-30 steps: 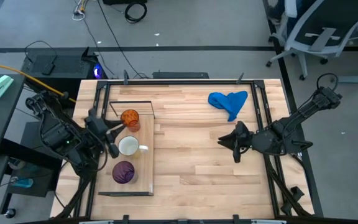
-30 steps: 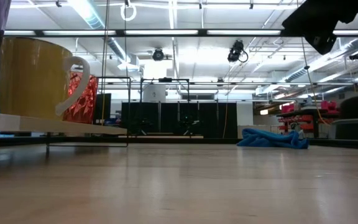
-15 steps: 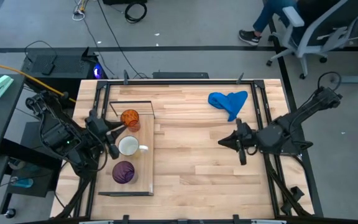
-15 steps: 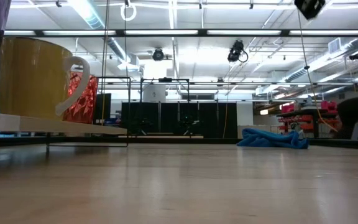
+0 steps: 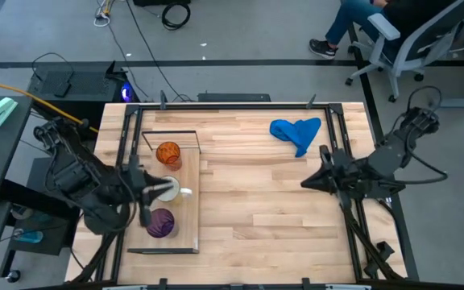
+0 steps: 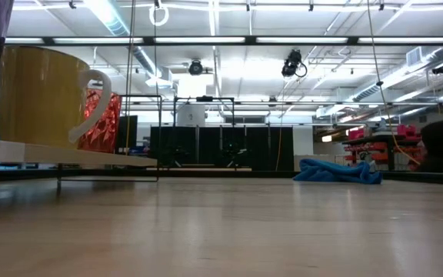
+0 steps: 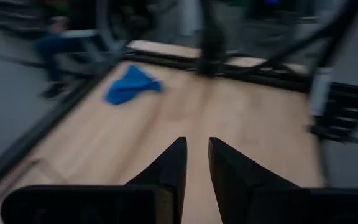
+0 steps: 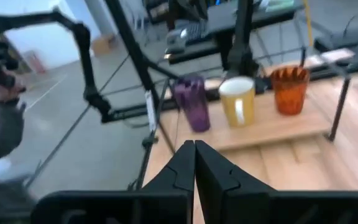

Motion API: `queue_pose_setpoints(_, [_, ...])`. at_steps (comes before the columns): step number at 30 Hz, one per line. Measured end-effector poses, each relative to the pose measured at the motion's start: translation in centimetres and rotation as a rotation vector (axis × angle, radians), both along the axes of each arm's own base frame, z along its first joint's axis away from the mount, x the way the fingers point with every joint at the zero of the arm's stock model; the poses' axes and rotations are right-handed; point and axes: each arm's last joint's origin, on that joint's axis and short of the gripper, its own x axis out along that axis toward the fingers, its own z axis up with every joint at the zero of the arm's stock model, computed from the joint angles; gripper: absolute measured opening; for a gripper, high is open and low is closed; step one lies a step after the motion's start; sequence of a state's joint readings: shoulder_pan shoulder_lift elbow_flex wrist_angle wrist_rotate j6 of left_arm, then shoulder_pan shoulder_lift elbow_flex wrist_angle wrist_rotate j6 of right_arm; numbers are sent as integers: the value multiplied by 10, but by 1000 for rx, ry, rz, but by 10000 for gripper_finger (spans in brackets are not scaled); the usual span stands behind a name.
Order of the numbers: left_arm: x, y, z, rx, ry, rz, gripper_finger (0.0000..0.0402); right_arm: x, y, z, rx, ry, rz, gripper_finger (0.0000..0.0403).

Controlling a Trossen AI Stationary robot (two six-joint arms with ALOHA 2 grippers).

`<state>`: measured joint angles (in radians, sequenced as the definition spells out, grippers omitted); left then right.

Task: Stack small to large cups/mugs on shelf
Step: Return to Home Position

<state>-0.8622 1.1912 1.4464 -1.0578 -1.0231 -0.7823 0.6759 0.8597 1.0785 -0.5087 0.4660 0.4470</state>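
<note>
**Lined up on the shelf (image 5: 185,234), nothing gripped**

On the shelf, in one straight row, upright and not touching each other: the orange translucent cup (image 5: 168,153) at the end nearer the blue cloth (image 5: 296,133), the yellow mug (image 8: 237,102) with white inside in the middle, the purple cup (image 5: 160,223) at the other end. Mug handle turned away from the shelf's outer long side, toward the open worktop (image 5: 248,201). Shelf board itself raised a little over the worktop on a thin dark metal frame.

Above the shelf's outer long side, just beside the yellow mug and partly covering it from above: the left pincer (image 7: 196,143), almost closed, only a thin slit between its fingers, nothing inside.

Well apart from the shelf, across the worktop on the opposite side: the right pincer (image 8: 194,148), fully closed, fingertips pressed together, empty, turned toward the shelf and its three vessels.

Blue cloth crumpled on the worktop, well apart from the shelf, off its orange-cup end. Much farther from the shelf, on the floor beyond the cloth: a person's leg and shoe (image 5: 333,40) beside an office chair (image 5: 413,40).
</note>
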Motion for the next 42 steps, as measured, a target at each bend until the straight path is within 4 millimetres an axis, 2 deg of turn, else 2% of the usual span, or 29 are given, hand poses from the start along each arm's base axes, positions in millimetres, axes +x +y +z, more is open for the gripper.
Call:
queue_pose_setpoints(5, [7,-23,9,-21,-49,-177,77,-8,15,-2,43,-10,92,17])
queue_pose_setpoints(8, [12,-42,6,9,-61,-241,81,-11,29,-4,72,-74,169,17])
queue_pose_setpoints(12, [26,-64,-10,60,-27,-258,81,-17,46,-10,79,-211,270,17])
queue_pose_setpoints(16, [38,-79,-27,106,9,-239,75,-23,56,-29,69,-274,332,17])
queue_pose_setpoints(20, [44,-86,-37,131,2,-173,74,-30,48,-46,97,-301,339,17])
queue_pose_setpoints(26, [51,-94,-52,73,-56,-174,82,-45,24,-54,116,-358,332,17])
queue_pose_setpoints(29, [54,-102,-50,66,-91,-305,84,-50,17,-53,103,-388,331,17])
queue_pose_setpoints(31, [58,-105,-40,80,-119,-490,84,-51,13,-52,93,-407,324,17])
queue_pose_setpoints(35, [54,-97,-15,105,-224,-951,79,-49,8,-51,79,-413,311,17])
queue_pose_setpoints(37, [50,-86,-8,95,-229,-1081,78,-47,8,-53,74,-404,325,17])
queue_pose_setpoints(42, [33,-44,12,33,-198,-1013,85,-45,6,-54,69,-391,339,17])
